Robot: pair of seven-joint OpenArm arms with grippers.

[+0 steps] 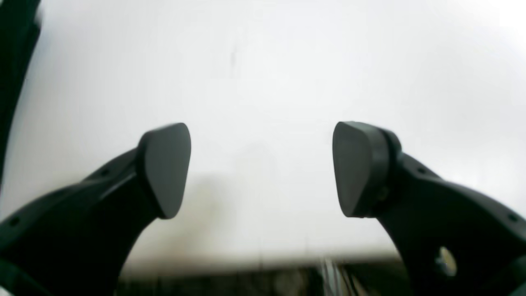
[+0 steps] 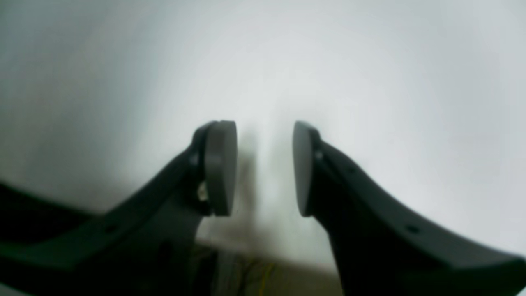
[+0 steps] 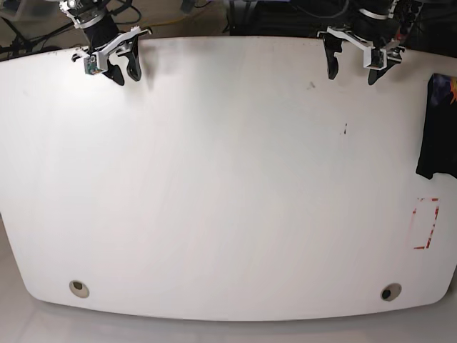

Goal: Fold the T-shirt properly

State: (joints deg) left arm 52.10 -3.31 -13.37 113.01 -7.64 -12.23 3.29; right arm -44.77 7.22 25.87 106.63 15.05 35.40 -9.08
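The black T-shirt (image 3: 436, 128) lies at the table's far right edge in the base view, partly cut off by the frame, with a bit of coloured print at its top. My left gripper (image 3: 352, 70) hangs over the back of the table, well to the left of the shirt. Seen from the left wrist, the left gripper (image 1: 261, 168) is open wide with nothing between its pads. My right gripper (image 3: 123, 71) is at the back left, far from the shirt. From the right wrist, the right gripper (image 2: 265, 168) is open by a narrow gap and holds nothing.
The white table (image 3: 214, 186) fills the base view. A red rectangle outline (image 3: 426, 224) is marked near its right edge below the shirt. Two round holes (image 3: 79, 288) (image 3: 389, 292) sit near the front edge. A dark strip (image 1: 12, 61) runs along the left wrist view's left edge.
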